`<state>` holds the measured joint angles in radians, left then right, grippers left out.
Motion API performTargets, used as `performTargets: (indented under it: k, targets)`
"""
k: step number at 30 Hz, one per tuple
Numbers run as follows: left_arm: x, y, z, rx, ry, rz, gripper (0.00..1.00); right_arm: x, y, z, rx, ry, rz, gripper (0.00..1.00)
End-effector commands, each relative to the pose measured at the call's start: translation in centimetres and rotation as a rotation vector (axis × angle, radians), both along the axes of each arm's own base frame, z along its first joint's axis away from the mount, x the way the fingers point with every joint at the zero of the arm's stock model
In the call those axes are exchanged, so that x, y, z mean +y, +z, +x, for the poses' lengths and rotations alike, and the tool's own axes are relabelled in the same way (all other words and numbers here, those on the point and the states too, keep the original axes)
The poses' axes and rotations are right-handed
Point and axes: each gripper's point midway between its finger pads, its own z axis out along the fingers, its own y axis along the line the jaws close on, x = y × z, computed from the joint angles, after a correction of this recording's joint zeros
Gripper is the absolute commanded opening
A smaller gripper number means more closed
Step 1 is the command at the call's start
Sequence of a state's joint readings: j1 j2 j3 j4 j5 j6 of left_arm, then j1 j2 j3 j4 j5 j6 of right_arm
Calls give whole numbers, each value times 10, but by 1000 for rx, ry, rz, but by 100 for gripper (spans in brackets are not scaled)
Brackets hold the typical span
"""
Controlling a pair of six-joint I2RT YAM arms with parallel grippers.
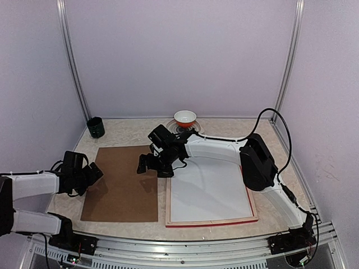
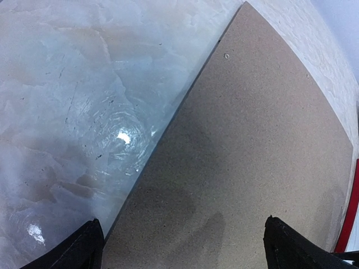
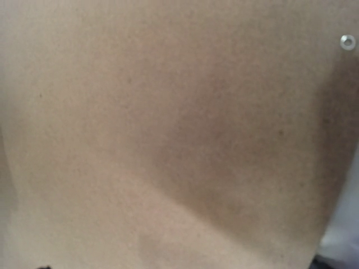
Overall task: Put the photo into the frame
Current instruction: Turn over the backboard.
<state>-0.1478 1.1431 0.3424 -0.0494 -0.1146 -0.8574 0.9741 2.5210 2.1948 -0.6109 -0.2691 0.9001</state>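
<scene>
The frame [image 1: 168,202] lies flat at centre right, with pale wood edges up and a red strip along its near side. A white sheet [image 1: 210,190] fills it; the photo's printed face shows nowhere. A brown backing board [image 1: 120,188] lies left of the frame. My right gripper [image 1: 154,166] hangs open low over the board's right edge, and its wrist view holds little but the close, blurred board [image 3: 168,112]. My left gripper [image 1: 92,174] is open at the board's left edge, the fingertips [image 2: 84,249] straddling bare board [image 2: 252,140] with nothing between them.
A dark green cup [image 1: 96,127] stands at the back left. A white bowl with a red rim [image 1: 185,117] sits at the back centre. The red frame edge [image 2: 350,207] shows at the right of the left wrist view. White walls close in three sides.
</scene>
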Motion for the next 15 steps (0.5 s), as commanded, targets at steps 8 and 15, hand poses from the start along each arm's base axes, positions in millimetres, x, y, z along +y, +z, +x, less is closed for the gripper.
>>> performTargets:
  k: [8,15]
  targets:
    - [-10,-10,-7,16,-53,-6,97,23,24,-24,105,69,295,99]
    - [-16,-16,-9,31,-71,-24,97,13,92,-29,70,144,567,99]
